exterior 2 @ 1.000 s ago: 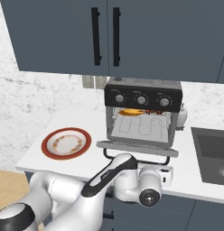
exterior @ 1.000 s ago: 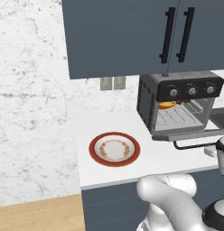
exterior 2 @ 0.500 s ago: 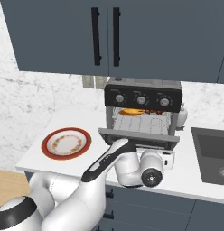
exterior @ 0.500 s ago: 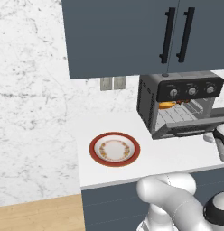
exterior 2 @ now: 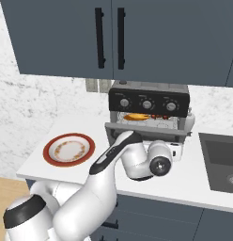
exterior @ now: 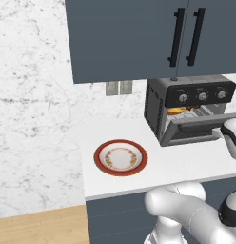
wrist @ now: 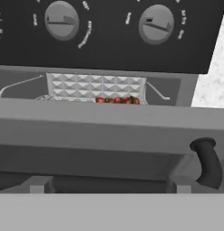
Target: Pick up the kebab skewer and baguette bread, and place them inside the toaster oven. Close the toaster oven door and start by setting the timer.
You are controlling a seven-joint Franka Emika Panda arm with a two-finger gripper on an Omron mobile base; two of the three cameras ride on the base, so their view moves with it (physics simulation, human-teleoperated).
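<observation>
The hand (exterior 2: 177, 149) sat just in front of the toaster oven door (wrist: 109, 131); whether its fingers were apart could not be told. The grey door was raised partway, its dark bar handle (wrist: 205, 162) curving off at the hand view's 4 o'clock. Above its edge, the kebab skewer (wrist: 116, 100) showed as dark red chunks on the rack. The golden baguette bread (exterior 2: 135, 116) lay inside the toaster oven (exterior 2: 149, 113). A red-rimmed plate (exterior 2: 69, 149) rested on the tabletop (exterior: 186, 162) at 9 o'clock of the oven.
</observation>
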